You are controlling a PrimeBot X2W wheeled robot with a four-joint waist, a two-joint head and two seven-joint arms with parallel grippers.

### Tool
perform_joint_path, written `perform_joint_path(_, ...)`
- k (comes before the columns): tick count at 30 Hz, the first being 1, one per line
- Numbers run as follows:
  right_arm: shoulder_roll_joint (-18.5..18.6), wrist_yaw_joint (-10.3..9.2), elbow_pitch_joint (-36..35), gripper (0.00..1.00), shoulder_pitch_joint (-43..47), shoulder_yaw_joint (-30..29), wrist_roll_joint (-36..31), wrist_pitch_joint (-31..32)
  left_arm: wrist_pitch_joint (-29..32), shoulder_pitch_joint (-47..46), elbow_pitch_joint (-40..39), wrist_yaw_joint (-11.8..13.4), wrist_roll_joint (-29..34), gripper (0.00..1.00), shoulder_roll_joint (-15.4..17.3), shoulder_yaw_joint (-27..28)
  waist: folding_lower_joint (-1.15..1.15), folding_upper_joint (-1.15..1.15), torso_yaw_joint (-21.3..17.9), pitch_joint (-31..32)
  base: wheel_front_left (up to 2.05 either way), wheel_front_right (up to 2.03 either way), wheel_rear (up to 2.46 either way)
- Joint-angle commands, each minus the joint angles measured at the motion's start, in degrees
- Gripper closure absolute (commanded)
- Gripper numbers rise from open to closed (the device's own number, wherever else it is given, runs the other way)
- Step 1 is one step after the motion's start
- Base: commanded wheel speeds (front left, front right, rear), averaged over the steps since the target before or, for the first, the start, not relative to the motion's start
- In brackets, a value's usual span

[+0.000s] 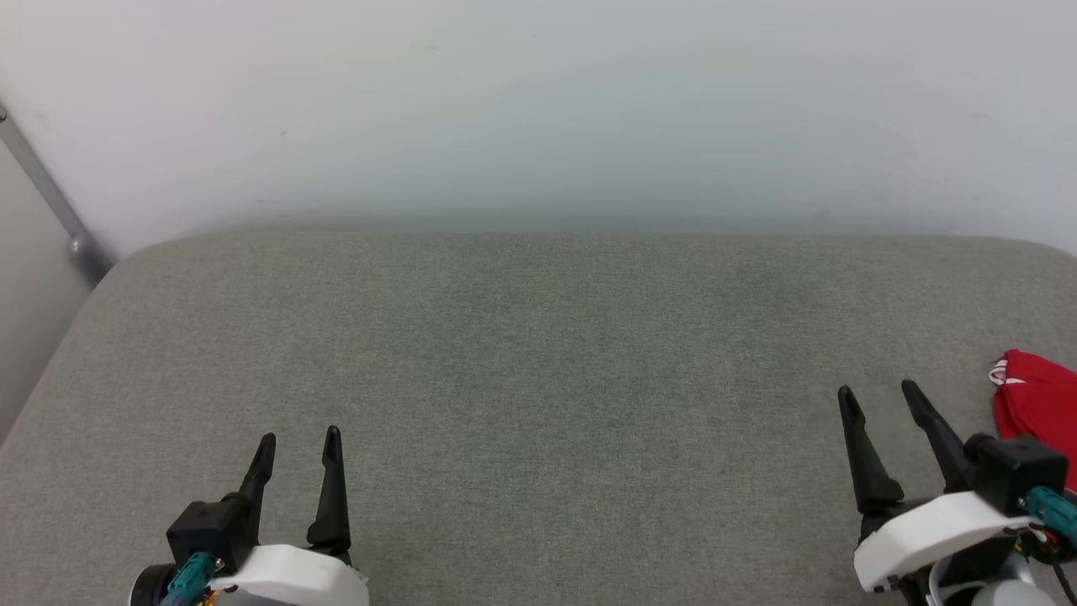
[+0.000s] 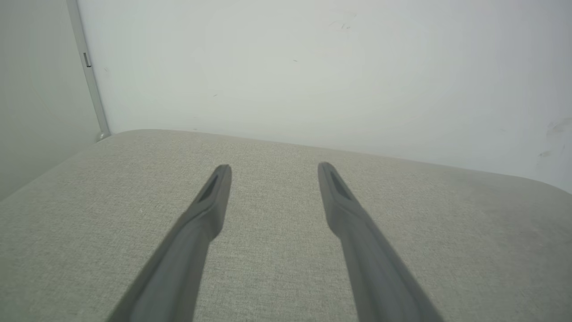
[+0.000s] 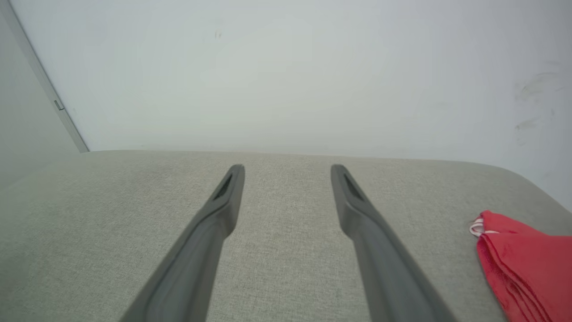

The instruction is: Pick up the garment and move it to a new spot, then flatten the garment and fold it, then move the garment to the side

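Garment (image 1: 1039, 404) (image 3: 523, 259): red with a bit of white trim, folded at the right edge of the cushion (image 1: 538, 353) — cut off by the frame edge in the head view.
Right claw (image 1: 878, 389) (image 3: 287, 167): fingers spread wide, holding nothing; over the cushion, near the garment's left side and apart from it.
Left claw (image 1: 300, 434) (image 2: 274, 167): likewise wide and empty — over the cushion's near left part, well apart from the garment.
Cushion: grey-green woven fabric, rounded corners.
Wall (image 1: 538, 101): pale, directly behind the cushion's far edge.
Rail (image 1: 50, 202): grey metal, slanting down the wall at the far left corner.
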State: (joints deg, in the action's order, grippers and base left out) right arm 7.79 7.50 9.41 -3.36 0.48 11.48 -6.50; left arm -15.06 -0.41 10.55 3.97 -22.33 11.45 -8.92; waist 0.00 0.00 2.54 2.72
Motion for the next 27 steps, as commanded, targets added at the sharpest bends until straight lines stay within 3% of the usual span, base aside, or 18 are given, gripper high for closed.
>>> perform_joint_path(1, -0.41, -0.02, -1.17, 0.00, 1.57, -0.05, -0.21, 0.32, -0.13, 0.72, -0.17, -0.10, 0.33, 0.00, 0.05, 0.15, 0.00, 0.00, -0.03, 0.07, 0.00, 0.00, 0.00)
perform_joint_path(12, -2.54, -0.02, -10.83, 0.00, 9.09, -1.93, -1.79, 3.98, -0.13, 2.78, -0.77, -0.07, 1.46, 0.00, 0.48, -0.10, 0.00, 0.00, -0.43, 0.73, 0.00, 0.00, 0.00)
perform_joint_path(27, -3.89, -0.02, -13.16, 0.00, 10.20, -2.68, -1.87, 5.26, -0.13, 3.44, -1.87, 0.46, 1.39, 0.00, 0.56, -0.37, 0.00, 0.00, -0.59, 1.31, 0.00, 0.00, 0.00)
